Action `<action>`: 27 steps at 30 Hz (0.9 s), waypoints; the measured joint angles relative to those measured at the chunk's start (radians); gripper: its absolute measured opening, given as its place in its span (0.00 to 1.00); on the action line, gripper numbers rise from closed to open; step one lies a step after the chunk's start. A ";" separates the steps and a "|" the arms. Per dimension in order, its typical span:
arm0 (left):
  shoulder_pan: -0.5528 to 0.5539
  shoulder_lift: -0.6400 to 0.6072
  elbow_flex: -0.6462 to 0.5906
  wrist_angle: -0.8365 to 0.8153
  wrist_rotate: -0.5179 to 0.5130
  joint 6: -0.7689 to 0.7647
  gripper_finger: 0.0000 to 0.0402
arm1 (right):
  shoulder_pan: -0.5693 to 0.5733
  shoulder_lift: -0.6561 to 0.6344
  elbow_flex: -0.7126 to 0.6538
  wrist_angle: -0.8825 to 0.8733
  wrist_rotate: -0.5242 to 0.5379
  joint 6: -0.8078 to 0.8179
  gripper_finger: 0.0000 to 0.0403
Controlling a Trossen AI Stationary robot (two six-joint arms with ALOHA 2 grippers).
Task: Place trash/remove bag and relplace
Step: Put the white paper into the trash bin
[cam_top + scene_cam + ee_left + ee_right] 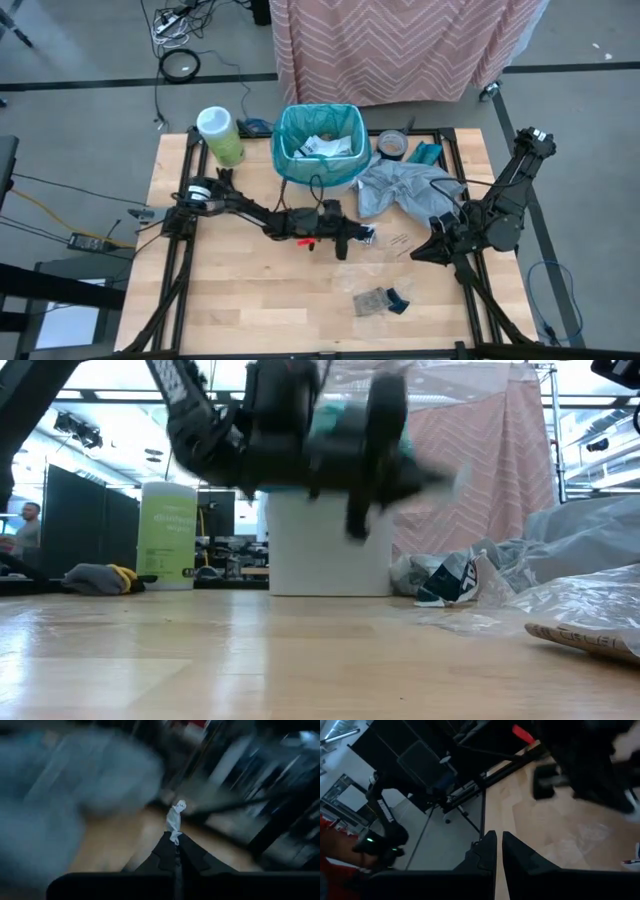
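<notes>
Where the white bin (320, 165) stands at upper centre of the high view, a teal-green bag (290, 125) lines it, rim folded over the top edge, and white paper pieces (325, 146) lie inside. Green canister (220, 135) with white lid: upper left of the table (250, 290), just left of the bin. Roll of tape (391, 144) and a teal item (425, 153): right of the bin, near the table's far edge. Pale grey plastic bag (400, 187): crumpled, right of centre, touching the bin's lower right side. Left gripper (365, 236): at table centre, just below the bin; in the left wrist view its fingers (167, 852) are clenched on a small white wrapper (175, 817) standing up from the tips. Right gripper (499, 840): right of centre in the high view, near the grey bag; fingers close together with a narrow gap, nothing between them. Remaining trash (380, 300): a clear packet and dark blue scraps, lower centre-right of the table; thin brown bits (398, 240) just right of the left gripper. Hard to make out: the left wrist view's background is smeared; in the low view the left arm is a dark blur hiding the bin's top, and a person shows partly at the far left edge.
</notes>
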 joint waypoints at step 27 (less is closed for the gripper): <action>0.205 -0.374 0.721 -1.424 -0.408 0.438 0.06 | -0.003 0.000 0.000 0.005 0.010 -0.003 0.05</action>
